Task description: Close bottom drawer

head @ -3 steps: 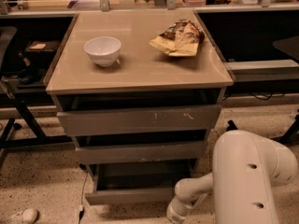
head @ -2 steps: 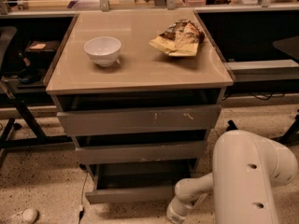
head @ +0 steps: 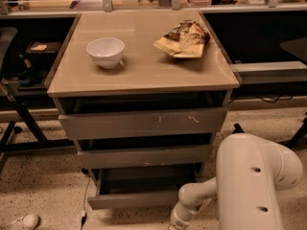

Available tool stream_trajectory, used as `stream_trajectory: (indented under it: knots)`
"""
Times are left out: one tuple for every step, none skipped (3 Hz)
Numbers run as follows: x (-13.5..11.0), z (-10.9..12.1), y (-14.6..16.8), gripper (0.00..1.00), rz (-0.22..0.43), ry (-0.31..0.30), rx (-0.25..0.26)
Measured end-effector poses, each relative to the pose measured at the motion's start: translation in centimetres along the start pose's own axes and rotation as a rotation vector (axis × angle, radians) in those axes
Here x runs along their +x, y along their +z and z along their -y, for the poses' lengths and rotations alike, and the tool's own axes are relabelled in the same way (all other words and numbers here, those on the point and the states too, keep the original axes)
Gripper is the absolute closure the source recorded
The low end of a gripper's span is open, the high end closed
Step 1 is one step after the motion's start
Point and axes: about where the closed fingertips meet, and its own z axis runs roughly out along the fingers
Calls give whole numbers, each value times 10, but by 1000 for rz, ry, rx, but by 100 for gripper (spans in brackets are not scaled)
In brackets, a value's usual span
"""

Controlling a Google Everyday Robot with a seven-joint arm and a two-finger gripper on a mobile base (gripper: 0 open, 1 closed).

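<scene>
Grey-beige flat-fronted bottom drawer [head: 139, 198] sits pulled well out at the foot of the three-drawer cabinet. My worry is that a shove at its right corner instead of mid-front could rack it and jam it, or just slip off. The front looks plain and handle-less, and the inside is dark.

Just beside that drawer's right front corner is the white robot arm [head: 192, 202]. Its end effector drops below the lower edge, so I can't tell if it's apart or together.

Up above the drawer, the worktop [head: 144, 78] carries a white ceramic bowl [head: 105, 51] and a crumpled yellow-brown snack bag [head: 184, 40].

The bottom drawer [head: 136, 199] is seen pulled open. The arm [head: 196, 195] is held low beside it. The gripper is cut off below the frame.
</scene>
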Motion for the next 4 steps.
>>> stream_trajectory:
  knots:
    - [2, 13, 5, 100, 28, 28, 51]
    - [0, 33, 4, 100, 62, 70, 142]
    - [-7, 57, -6, 100, 101, 99, 232]
    - [-16, 88, -18, 100, 138, 115, 312]
